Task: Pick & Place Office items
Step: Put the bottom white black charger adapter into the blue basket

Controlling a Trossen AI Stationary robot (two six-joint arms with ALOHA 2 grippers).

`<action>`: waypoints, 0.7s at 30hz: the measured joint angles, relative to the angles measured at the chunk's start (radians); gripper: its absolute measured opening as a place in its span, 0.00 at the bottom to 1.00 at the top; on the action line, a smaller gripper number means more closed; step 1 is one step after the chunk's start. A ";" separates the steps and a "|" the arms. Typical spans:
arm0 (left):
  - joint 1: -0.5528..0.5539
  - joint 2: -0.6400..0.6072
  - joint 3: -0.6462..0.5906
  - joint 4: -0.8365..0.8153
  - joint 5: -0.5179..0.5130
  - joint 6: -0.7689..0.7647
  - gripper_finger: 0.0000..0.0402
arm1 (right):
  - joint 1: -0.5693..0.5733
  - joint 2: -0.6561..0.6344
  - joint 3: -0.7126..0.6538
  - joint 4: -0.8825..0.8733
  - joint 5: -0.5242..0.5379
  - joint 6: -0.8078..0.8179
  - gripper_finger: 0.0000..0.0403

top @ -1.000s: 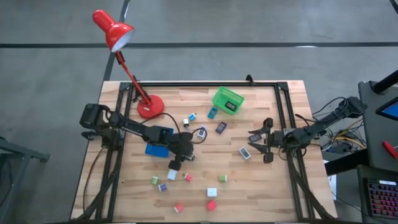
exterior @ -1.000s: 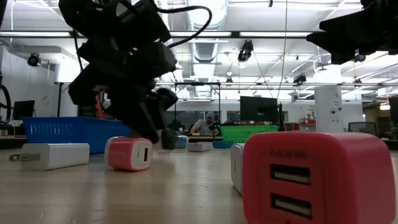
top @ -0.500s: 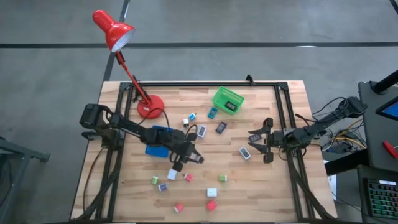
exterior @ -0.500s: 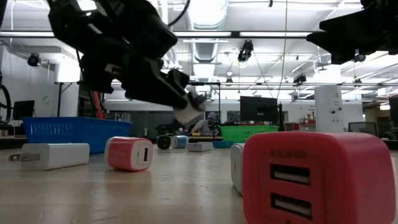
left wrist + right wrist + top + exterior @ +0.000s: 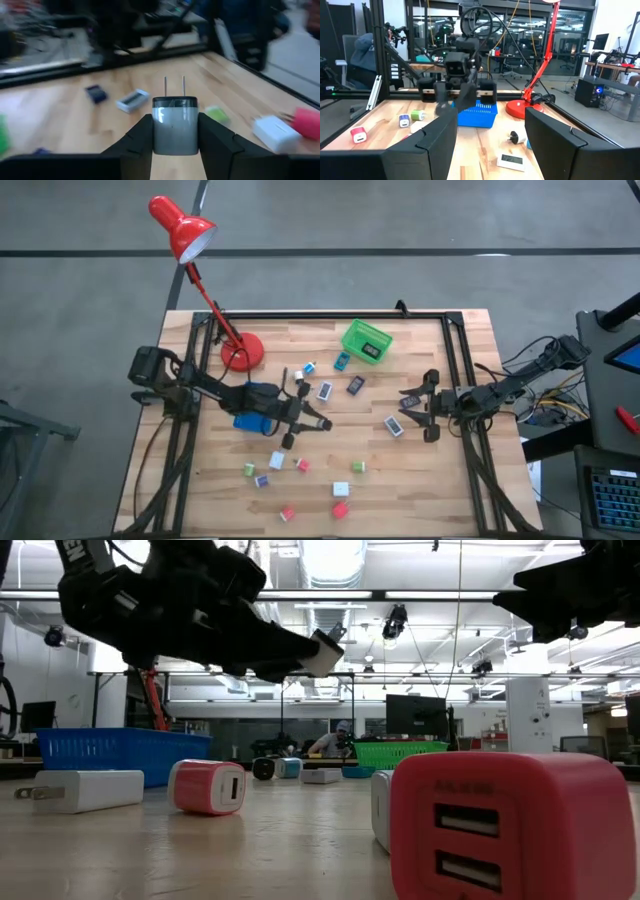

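Note:
My left gripper [image 5: 318, 426] hovers above the table's middle, shut on a white charger block [image 5: 175, 135] with two prongs; it shows raised in the low view [image 5: 322, 648]. My right gripper [image 5: 408, 409] waits open near the right side, beside a white flat piece [image 5: 394, 425] lying flat on the wood. Other small blocks lie scattered: white [image 5: 341, 490], red [image 5: 340, 509], green [image 5: 358, 466], purple [image 5: 261, 480], and dark flat pieces [image 5: 356, 385]. A red block [image 5: 510, 830] stands right before the low camera. My left gripper pinches the white charger by the two side faces of its body [image 5: 156, 135], one finger [image 5: 135, 145] on each. The fingers run about level, pointing toward the table's right edge. The charger is lifted clear, and its prongs [image 5: 174, 87] point ahead, away from the gripper.
A blue tray [image 5: 250, 405] sits under my left arm. A green basket [image 5: 366, 341] is at the far side, a red desk lamp's base [image 5: 240, 352] at the far left. Black frame rails run along the left, far and right edges. Beyond the table is a workshop room.
My left gripper has risen from close to the table and swung toward the right edge, tipping from pointing down to about level. The white charger has gone up with it and now sits well above the tabletop.

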 joint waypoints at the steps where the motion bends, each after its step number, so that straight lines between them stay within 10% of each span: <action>1: 0.001 0.000 -0.013 0.035 -0.023 -0.003 0.30 | 0.000 0.000 0.000 0.000 0.000 0.000 0.55; 11: 0.025 0.000 -0.159 0.423 -0.045 -0.070 0.30 | 0.000 0.000 -0.001 -0.001 0.000 0.000 0.55; 21: 0.046 0.000 -0.205 0.434 -0.044 -0.100 0.30 | 0.000 0.000 -0.002 -0.003 0.000 0.008 0.55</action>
